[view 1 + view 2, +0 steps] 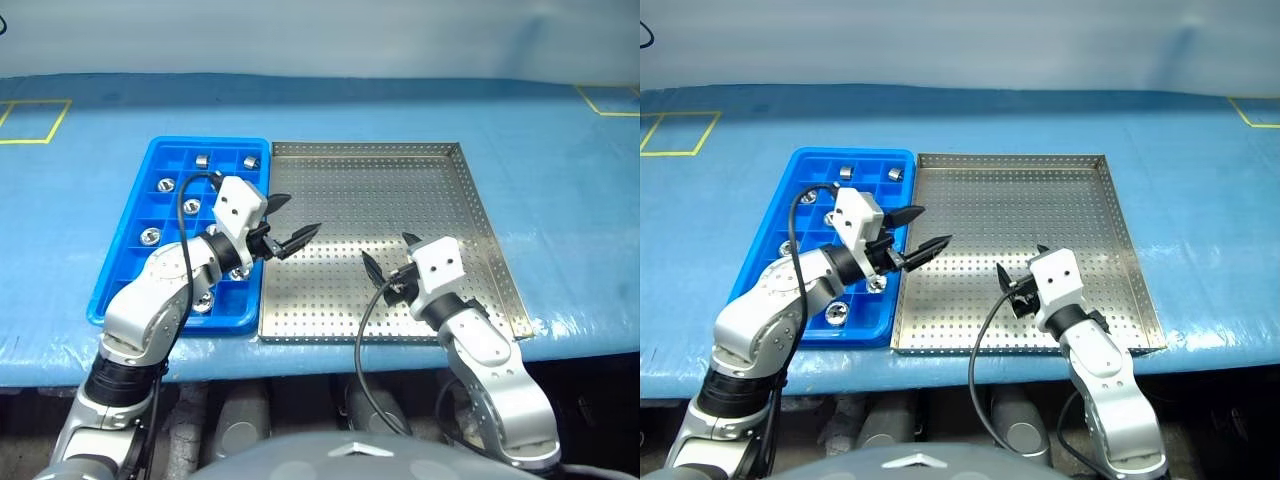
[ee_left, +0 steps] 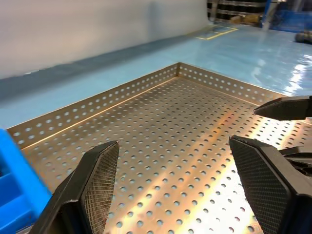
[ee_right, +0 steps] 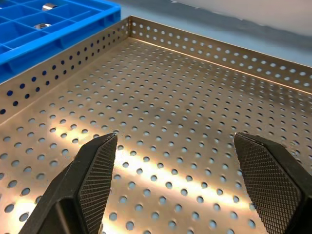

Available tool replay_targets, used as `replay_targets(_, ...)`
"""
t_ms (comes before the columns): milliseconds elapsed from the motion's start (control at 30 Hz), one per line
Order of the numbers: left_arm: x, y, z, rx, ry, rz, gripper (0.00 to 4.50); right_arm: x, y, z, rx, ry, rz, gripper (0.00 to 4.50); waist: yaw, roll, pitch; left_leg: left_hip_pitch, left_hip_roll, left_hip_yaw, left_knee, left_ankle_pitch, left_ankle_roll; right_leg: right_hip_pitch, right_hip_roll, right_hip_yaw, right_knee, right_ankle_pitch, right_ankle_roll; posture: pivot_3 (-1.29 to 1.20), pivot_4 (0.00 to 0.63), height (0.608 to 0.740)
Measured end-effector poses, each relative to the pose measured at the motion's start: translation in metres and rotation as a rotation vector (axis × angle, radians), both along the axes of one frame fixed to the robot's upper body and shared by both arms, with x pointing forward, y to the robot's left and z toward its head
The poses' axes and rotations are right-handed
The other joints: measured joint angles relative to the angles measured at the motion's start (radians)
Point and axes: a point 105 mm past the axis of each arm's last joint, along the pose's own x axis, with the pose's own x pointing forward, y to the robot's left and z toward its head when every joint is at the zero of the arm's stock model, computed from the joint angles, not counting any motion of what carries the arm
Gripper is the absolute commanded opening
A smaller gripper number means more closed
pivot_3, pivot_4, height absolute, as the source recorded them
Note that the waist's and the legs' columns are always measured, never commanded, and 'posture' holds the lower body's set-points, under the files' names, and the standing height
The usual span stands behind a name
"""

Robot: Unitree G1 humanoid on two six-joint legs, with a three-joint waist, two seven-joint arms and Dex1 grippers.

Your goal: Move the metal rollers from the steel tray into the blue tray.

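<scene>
From the head views, your left gripper (image 1: 290, 222) and right gripper (image 1: 388, 262) hover empty, fingers spread, over the bare steel tray (image 1: 480, 215), the metal rollers (image 1: 200, 159) already in the blue tray (image 1: 152, 160) near the table's left, so your left elbow could jostle them; both wrist views show nothing blocking.

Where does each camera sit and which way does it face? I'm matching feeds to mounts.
Left and right eye views: on the head, looking forward and down at the blue tray, steel tray and both arms.
Left wrist view: along the open left pincer across the steel tray's floor; the right pincer's tip shows.
Right wrist view: along the open right pincer toward the steel tray's corner beside the blue tray.
All share the steel tray.
</scene>
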Motion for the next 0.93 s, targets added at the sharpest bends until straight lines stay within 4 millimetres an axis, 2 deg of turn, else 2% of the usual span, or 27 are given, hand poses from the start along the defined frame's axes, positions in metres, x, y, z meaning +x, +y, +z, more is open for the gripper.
replay_targets(167, -0.009, -0.01, -0.011, 0.033, 0.048, -0.093, 3.99, -0.01, 0.003, -0.003, 0.003, -0.002, -0.004, 4.03, -0.016, 0.0, 0.0, 0.001, 0.0, 0.001, 0.001, 0.0, 0.0, 0.0, 0.0, 0.001, 0.001, 0.001, 0.001, -0.12, 0.15, 0.74)
replay_targets(333, -0.014, -0.013, -0.017, 0.047, 0.072, -0.126, 3.99, -0.012, 0.01, 0.001, 0.005, -0.037, 0.02, 4.03, -0.016, 0.0, 0.0, 0.001, 0.0, 0.001, 0.001, 0.001, 0.0, 0.0, 0.0, 0.001, 0.001, 0.001, 0.001, -0.08, 0.15, 0.74)
replay_targets(567, -0.016, -0.007, -0.027, 0.057, 0.104, -0.087, 3.99, -0.013, 0.017, 0.005, 0.004, -0.068, 0.072, 4.03, 0.0, 0.0, 0.0, 0.0, 0.0, 0.001, 0.001, 0.001, 0.0, 0.0, 0.0, 0.001, 0.001, 0.001, 0.001, -0.03, 0.15, 0.74)
replay_targets(933, -0.014, 0.0, -0.026, 0.034, 0.093, -0.013, 3.99, -0.012, 0.016, 0.005, -0.015, -0.076, 0.096, 4.03, 0.02, 0.0, 0.0, 0.001, -0.001, 0.001, 0.002, 0.001, 0.0, 0.001, -0.001, 0.001, 0.001, 0.001, 0.001, -0.01, 0.15, 0.74)
